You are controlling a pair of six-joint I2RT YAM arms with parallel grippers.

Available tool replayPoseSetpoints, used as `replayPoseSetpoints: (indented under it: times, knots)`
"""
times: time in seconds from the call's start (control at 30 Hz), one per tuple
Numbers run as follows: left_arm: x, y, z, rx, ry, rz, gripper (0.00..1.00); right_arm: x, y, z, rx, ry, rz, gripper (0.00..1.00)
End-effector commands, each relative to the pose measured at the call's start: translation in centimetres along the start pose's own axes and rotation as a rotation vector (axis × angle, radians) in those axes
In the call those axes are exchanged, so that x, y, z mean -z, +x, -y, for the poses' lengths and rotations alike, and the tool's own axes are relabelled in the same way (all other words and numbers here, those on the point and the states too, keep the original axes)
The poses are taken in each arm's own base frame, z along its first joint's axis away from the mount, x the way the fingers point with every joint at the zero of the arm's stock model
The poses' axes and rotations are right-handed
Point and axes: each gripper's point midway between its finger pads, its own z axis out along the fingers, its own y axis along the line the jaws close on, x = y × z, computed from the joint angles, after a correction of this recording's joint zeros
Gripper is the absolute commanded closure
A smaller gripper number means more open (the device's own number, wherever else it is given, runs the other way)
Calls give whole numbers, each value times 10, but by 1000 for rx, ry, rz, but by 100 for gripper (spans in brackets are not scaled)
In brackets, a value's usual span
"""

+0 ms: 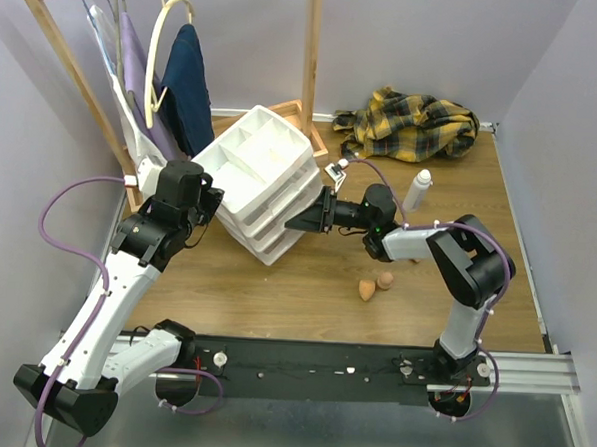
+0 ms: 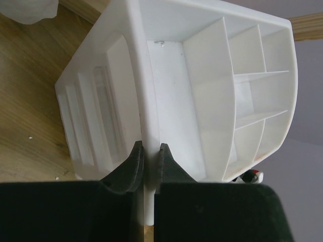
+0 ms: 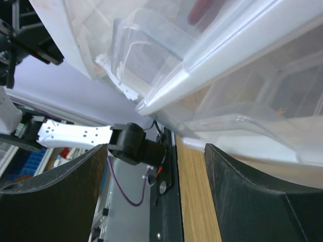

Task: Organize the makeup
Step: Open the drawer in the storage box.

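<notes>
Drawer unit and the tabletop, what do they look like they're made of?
Drawer unit: smooth white plastic, moulded dividers, see-through drawer fronts. Tabletop: wood or wood-look laminate, matte, with visible grain; can't tell which.

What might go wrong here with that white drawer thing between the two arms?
The left fingers pinch only the thin rim of the drawer unit, so it may slip or tip. The right fingers, open at the drawer fronts, might shove the whole unit. The right arm passes close to the standing white bottle and might topple it.
</notes>
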Motion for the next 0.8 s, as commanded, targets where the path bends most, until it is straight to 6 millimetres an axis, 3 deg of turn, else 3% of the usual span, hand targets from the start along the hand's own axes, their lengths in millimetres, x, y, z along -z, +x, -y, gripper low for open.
replayPoseSetpoints:
  times: [0.0,0.23,0.53,0.77]
  knots:
    - [25,-21,57,164,207,29,100,-5,-25,-17,68,-75,148,14]
    - [26,-19,60,160,221,7,100,-12,-36,4,73,6,211,15]
    - [23,-18,58,162,222,0,100,-20,-34,26,0,69,214,16]
    - [12,-16,48,142,183,10,100,-21,-41,8,0,-20,241,22]
